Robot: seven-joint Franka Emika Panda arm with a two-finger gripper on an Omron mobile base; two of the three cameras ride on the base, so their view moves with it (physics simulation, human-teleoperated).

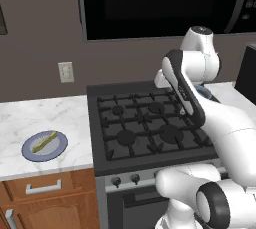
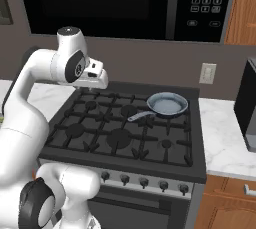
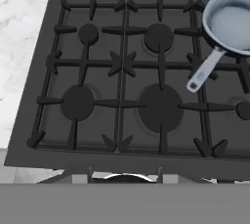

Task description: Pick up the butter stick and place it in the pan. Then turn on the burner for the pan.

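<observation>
The butter stick (image 1: 44,142), a thin yellowish-olive bar, lies on a round blue plate (image 1: 60,148) on the marble counter left of the stove. On the stove's back right burner sits the pan (image 2: 167,104), blue-grey inside, with its handle (image 2: 140,117) pointing toward the front left; it is empty. It also lies at the upper right of the hand view, pan (image 3: 234,20). My gripper (image 2: 93,88) hangs high over the back left of the stove, far from the butter stick. Its fingers are hidden, and nothing shows in its hold.
Stove knobs (image 2: 144,182) run along the front panel. A microwave (image 2: 125,3) hangs above the stove. A dark appliance (image 2: 247,118) stands on the right counter. A wall outlet (image 1: 66,72) sits above the left counter (image 1: 30,118), with wooden drawers (image 1: 45,188) below.
</observation>
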